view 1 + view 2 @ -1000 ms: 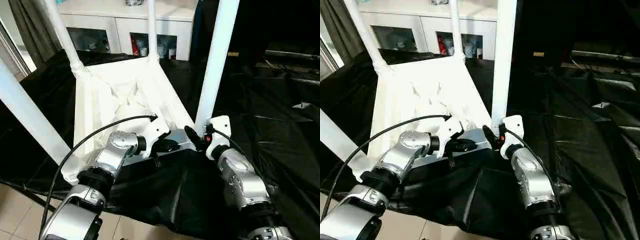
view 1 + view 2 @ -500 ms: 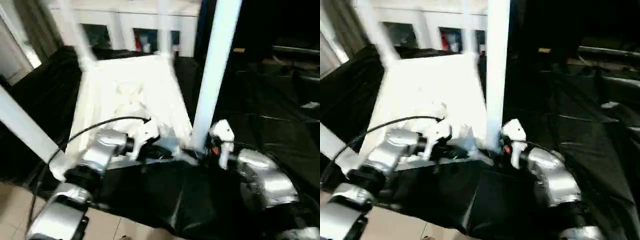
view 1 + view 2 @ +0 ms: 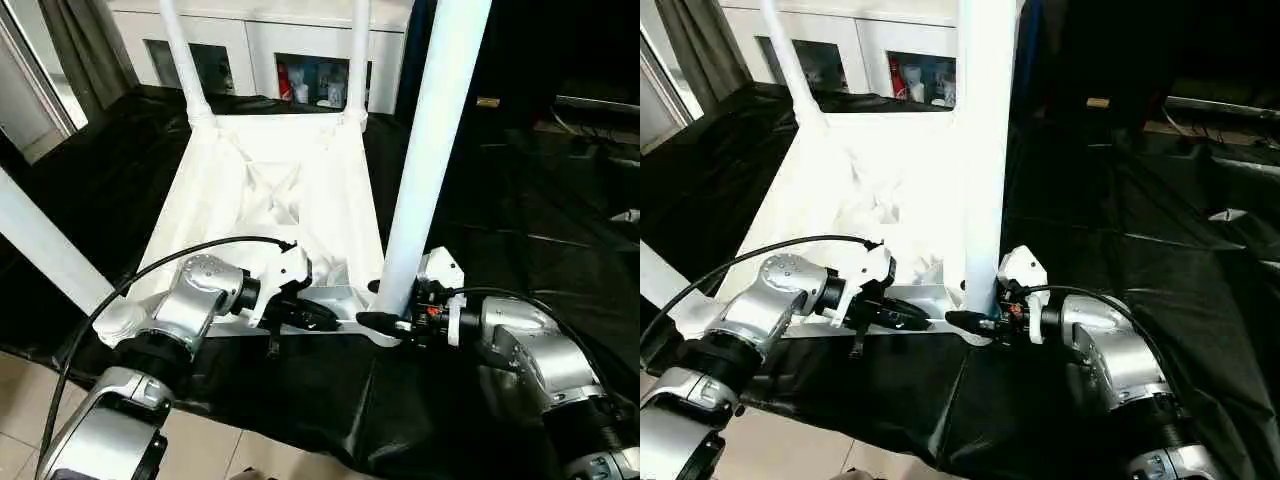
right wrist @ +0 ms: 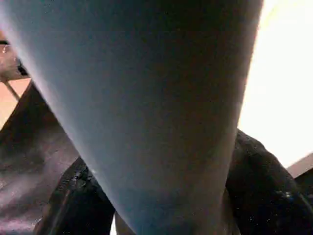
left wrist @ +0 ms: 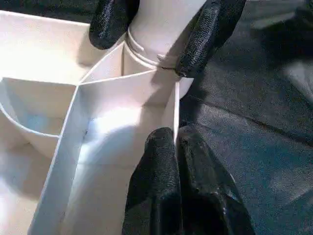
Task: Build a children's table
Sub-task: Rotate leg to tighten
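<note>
From the left eye view, the children's table (image 3: pixel 270 200) lies upside down on a worktop (image 3: pixel 520 210) draped in black sheeting, ribbed underside up, with four white legs standing out of its corner sockets. The left claw (image 3: pixel 322 318) sits at the near rim of the top, its black fingers pinched together on that thin white edge. Just beside it, the right claw (image 3: pixel 388 322) reaches in from the other side and wraps the foot of the near right leg (image 3: pixel 425 150), one finger in front of the tube. Behind the table stands a white cabinet (image 3: pixel 270 45) with glass doors; small bottles and jars show on its shelves, too small to tell apart.

The right eye view gives the same layout: both claws meet at the near right corner, touching the table.

In the left wrist view, the left claw (image 5: pixel 177 147) is closed on the upright rim wall, one finger on each face. Straight ahead of it, the right claw's fingers (image 5: pixel 208 34) straddle the leg where it enters the round socket (image 5: pixel 146 54).

In the right wrist view, the leg (image 4: pixel 146 98) rises between the right claw's two fingers (image 4: pixel 264 176), which stand apart at the tube's width on either side of it.
</note>
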Controlling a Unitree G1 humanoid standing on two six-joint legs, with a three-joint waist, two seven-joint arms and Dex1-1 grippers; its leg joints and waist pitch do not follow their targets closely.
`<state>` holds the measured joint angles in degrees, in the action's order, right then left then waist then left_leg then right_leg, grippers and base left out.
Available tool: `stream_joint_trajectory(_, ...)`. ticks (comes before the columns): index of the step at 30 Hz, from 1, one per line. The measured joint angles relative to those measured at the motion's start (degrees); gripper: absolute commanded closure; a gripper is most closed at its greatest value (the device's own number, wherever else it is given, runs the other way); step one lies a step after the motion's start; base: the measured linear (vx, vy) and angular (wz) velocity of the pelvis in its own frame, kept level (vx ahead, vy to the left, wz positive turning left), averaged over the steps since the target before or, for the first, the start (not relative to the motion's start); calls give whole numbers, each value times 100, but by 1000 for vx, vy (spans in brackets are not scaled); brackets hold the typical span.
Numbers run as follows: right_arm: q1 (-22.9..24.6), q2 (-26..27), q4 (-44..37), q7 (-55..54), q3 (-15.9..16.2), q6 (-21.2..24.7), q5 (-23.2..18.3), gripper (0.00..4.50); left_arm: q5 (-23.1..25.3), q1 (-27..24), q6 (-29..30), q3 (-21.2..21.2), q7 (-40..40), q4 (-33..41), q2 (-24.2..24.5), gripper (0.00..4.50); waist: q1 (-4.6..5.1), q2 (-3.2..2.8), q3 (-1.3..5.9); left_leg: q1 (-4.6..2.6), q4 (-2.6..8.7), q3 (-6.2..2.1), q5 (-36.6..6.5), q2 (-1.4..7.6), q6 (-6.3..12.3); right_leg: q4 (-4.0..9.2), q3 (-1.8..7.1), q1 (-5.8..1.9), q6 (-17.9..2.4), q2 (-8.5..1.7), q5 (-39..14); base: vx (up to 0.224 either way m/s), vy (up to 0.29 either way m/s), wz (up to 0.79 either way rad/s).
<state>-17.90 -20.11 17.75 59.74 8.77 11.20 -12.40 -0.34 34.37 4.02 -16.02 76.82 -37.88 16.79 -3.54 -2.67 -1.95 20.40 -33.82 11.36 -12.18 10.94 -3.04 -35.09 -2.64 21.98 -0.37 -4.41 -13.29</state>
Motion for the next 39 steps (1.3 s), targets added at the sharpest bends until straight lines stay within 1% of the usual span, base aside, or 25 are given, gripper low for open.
stream_joint_trajectory(3, -5, 411, 195, -794, -229, -76, 126, 197, 38, 8, -50, 112, -526, -122, -138, 450, 36, 1, 0, -21, -6, 0, 1, -1, -9, -11, 6, -9, -7, 0, 7, 0, 0, 0)
stream_joint_trajectory(4, -15, 586, 269, -1263, -327, -103, 201, 197, 85, 38, -46, 158, -817, -213, -259, 450, 59, 1, 1, -33, -6, 1, -16, -3, -38, -9, 10, -20, -12, 0, 13, 0, 0, 0)
stream_joint_trajectory(6, -4, 790, 309, -1905, -465, -99, 285, 198, 148, 132, -42, 170, -1165, -338, -424, 450, 99, 0, 3, -38, -4, 1, -16, -5, -41, 1, 14, -29, -13, 0, 21, 0, 0, 0)
stream_joint_trajectory(7, -1, 950, 305, -2292, -576, -73, 336, 198, 187, 162, -27, 172, -1367, -388, -536, 450, 137, -4, 5, -40, -4, 1, -16, -9, -41, 3, 20, -30, -12, 0, 27, 0, 0, 0)
stream_joint_trajectory(10, 49, 1175, 285, -3012, -722, -66, 438, 198, 264, 208, 34, 175, -1750, -483, -780, 450, 169, -10, 11, -42, -3, 1, -16, -12, -41, 14, 24, -58, -10, 0, 31, 0, 0, 0)
stream_joint_trajectory(13, 89, 1380, 268, -3486, -832, -94, 546, 198, 311, 210, 110, 177, -1982, -490, -925, 450, 171, -15, 30, -45, 1, 1, -16, -13, -41, 19, 25, -65, -2, 0, 26, 0, 0, 0)
stream_joint_trajectory(15, 99, 1488, 310, -3727, -846, -250, 636, 198, 328, 209, 137, 183, -2059, -484, -971, 450, 178, -29, 40, -44, 1, 1, -16, -15, -41, 21, 28, -64, 1, 0, 25, 0, 0, 0)
stream_joint_trajectory(17, 105, 1506, 383, -3759, -848, -432, 635, 198, 328, 209, 132, 184, -2059, -482, -979, 450, 179, -37, 43, -41, 4, 1, -16, -17, -41, 23, 30, -63, 2, 0, 24, 0, 0, 0)
stream_joint_trajectory(18, 107, 1514, 383, -3740, -863, -446, 593, 163, 340, 211, 120, 184, -2040, -482, -978, 450, 178, -35, 42, -42, 5, 1, -16, -17, -41, 23, 30, -63, 3, 0, 24, 0, 0, 0)
stream_joint_trajectory(19, 108, 1526, 382, -3701, -901, -435, 561, 142, 349, 217, 112, 183, -2017, -482, -976, 450, 176, -29, 39, -42, 8, 0, -16, -17, -41, 23, 28, -62, 3, 0, 23, 0, 0, 0)
stream_joint_trajectory(20, 108, 1526, 381, -3661, -921, -422, 527, 142, 351, 220, 112, 183, -1999, -479, -972, 450, 174, -21, 37, -41, 10, 0, -16, -17, -40, 23, 28, -61, 3, 0, 23, 0, 0, 0)
stream_joint_trajectory(21, 108, 1525, 381, -3596, -941, -405, 508, 124, 352, 221, 114, 183, -1977, -474, -964, 450, 173, -18, 36, -40, 12, 0, -16, -17, -40, 23, 27, -60, 3, 0, 23, 0, 0, 0)
stream_joint_trajectory(23, 100, 1459, 376, -3287, -911, -404, 476, 120, 348, 218, 158, 167, -1865, -399, -878, 450, 173, -3, 31, -39, 16, 0, -16, -16, -40, 23, 26, -57, 7, 0, 21, 0, 0, 0)
stream_joint_trajectory(24, 99, 1361, 375, -3058, -831, -414, 474, 94, 342, 217, 187, 158, -1743, -348, -794, 450, 176, 2, 27, -38, 19, 0, -16, -16, -40, 22, 26, -52, 9, 0, 20, 0, 0, 0)
stream_joint_trajectory(27, 79, 1039, 376, -2273, -652, -431, 381, 94, 280, 186, 239, 125, -1330, -202, -565, 450, 193, 55, 9, -22, 24, -2, -13, -7, -35, 19, 26, -30, 15, 12, 16, 0, 0, 0)
stream_joint_trajectory(29, 15, 738, 374, -1604, -487, -410, 272, 94, 231, 172, 252, 69, -997, -100, -395, 450, 180, 71, 0, -17, 25, -2, 4, -6, -6, 18, 22, -4, 14, 12, 14, 0, 0, 0)
stream_joint_trajectory(31, -21, 547, 371, -1113, -367, -412, 243, 94, 219, 171, 254, 35, -713, -48, -270, 450, 147, 92, -12, -15, 24, -3, 3, -3, -4, 14, 15, -1, 10, 12, 11, 0, 0, 0)
stream_joint_trajectory(34, -43, 260, 369, -452, -142, -525, 237, 94, 170, 139, 329, -49, -338, 93, -62, 450, 87, 107, -20, -11, 16, -2, 2, -3, -2, 13, 13, -1, 9, 11, 11, 0, 0, 0)
stream_joint_trajectory(37, -75, 145, 370, -84, -57, -549, 199, 94, 124, 97, 428, -69, -113, 185, 43, 450, 34, 111, -23, -13, 8, 3, 2, -3, -3, 9, 18, -1, 8, 8, 11, 0, 0, 0)
stream_joint_trajectory(39, -105, 75, 382, 118, -48, -503, 115, 94, 116, 68, 477, -77, -55, 239, 79, 450, 18, 111, -23, -11, 3, 5, 2, -3, -3, 9, 19, -1, 8, 6, 11, 0, 0, 0)
